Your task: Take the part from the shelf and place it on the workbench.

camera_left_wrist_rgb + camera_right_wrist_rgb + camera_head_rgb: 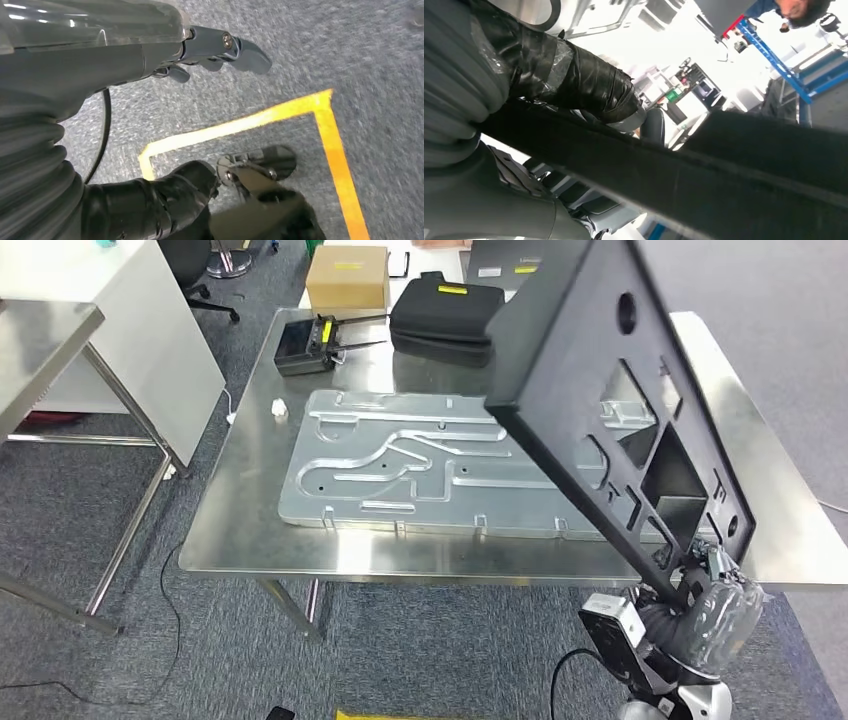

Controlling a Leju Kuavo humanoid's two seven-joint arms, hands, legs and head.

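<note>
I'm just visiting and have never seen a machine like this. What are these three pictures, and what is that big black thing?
They come from cameras on a humanoid robot. The head view looks down from high on its body at a metal workbench. The robot's right hand holds a black panel with cut-outs, tilted above the bench. On the bench lie a large silver stamped plate, a black case, a small black device with antennas and a cardboard box. The right wrist view sits close behind that hand, looking along the panel's dark edge. The left wrist view shows the left hand holding nothing, hanging over grey carpet with yellow tape.
</note>
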